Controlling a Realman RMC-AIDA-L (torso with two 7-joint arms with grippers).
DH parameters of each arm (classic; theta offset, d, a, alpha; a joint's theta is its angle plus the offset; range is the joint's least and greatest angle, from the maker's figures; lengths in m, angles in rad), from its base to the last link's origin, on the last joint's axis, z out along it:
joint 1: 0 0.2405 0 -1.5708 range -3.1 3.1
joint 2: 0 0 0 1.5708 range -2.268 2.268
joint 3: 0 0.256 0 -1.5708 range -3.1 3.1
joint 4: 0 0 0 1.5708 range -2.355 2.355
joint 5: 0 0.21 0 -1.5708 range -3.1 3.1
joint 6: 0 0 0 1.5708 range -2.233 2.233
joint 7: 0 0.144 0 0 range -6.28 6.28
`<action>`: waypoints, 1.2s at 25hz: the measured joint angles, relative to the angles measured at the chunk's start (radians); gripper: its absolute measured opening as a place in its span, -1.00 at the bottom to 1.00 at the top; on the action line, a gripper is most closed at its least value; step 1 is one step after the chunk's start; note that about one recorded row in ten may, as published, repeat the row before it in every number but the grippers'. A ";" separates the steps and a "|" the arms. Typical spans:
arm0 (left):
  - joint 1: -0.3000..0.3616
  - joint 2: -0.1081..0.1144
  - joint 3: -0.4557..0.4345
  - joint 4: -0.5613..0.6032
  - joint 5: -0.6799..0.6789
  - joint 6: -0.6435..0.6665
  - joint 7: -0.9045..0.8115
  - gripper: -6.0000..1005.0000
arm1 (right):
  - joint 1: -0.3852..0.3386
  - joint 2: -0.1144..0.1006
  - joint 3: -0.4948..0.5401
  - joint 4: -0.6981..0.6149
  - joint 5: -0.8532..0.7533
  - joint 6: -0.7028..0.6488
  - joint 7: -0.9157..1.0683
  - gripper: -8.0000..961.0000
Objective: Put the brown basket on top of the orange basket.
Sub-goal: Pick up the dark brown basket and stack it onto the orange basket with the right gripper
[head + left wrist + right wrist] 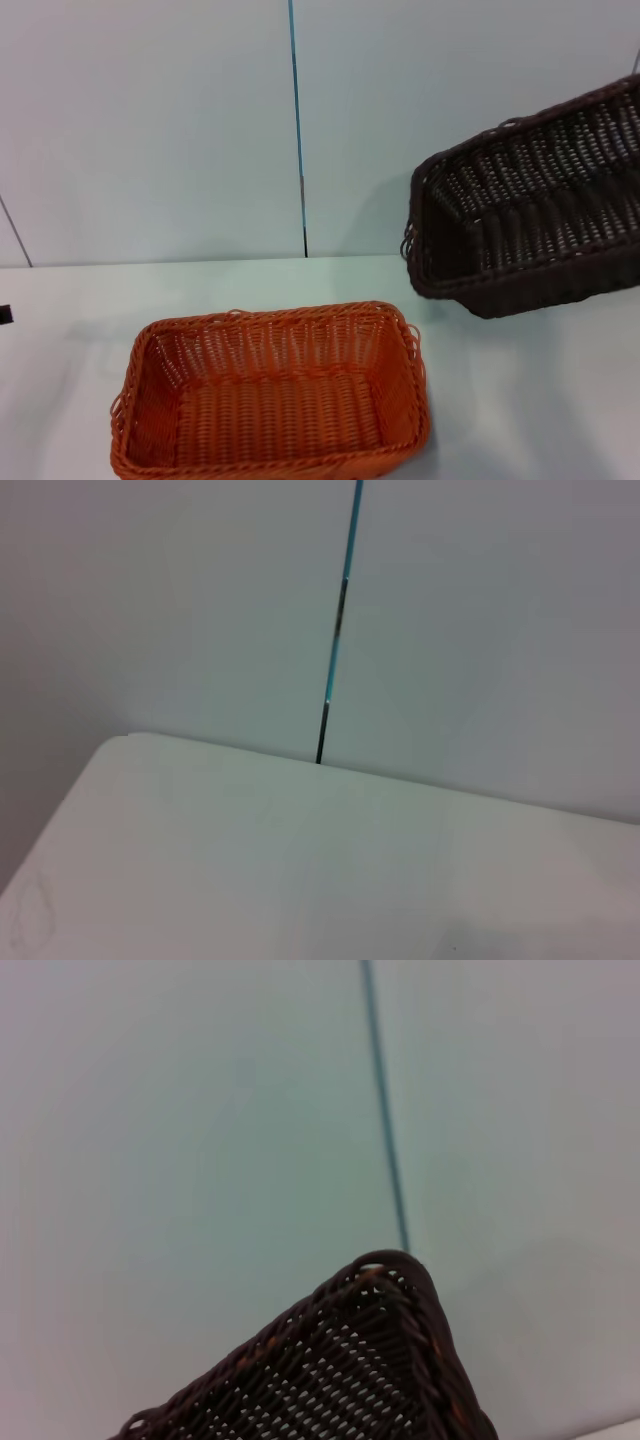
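Head view, brown basket (530, 210) airborne, tilted, orange basket (272, 395) lying crosswise

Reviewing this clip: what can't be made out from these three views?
- Right end of the brown basket: cut off by the head view's right edge, so whatever holds it tilted above the table is out of sight.
- Neither gripper appears whole in any view.
- Right wrist view: only one corner of the brown basket shows.
- Near rim of the orange basket: clipped by the head view's bottom edge.
- Left wrist view: only bare table and wall.

Brown basket (530, 210) aloft, right of orange basket (270, 395)
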 joint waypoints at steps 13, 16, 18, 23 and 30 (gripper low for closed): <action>-0.009 -0.017 0.000 -0.029 0.000 -0.031 -0.003 0.83 | -0.190 0.047 -0.033 0.006 0.003 -0.110 -0.007 -0.61; -0.010 -0.018 0.001 -0.030 0.000 -0.035 -0.004 0.83 | -0.249 0.048 -0.065 0.007 0.004 -0.128 0.010 -0.61; -0.012 -0.018 0.002 -0.032 0.000 -0.037 -0.005 0.83 | -0.286 0.048 -0.088 0.008 0.005 -0.140 0.023 -0.61; -0.023 -0.021 0.004 -0.039 0.000 -0.050 -0.002 0.83 | -0.318 0.048 -0.119 0.010 0.006 -0.136 0.032 -0.61; -0.022 -0.030 0.006 -0.038 0.000 -0.075 -0.002 0.83 | -0.185 0.028 -0.067 0.012 0.005 0.037 0.010 -0.61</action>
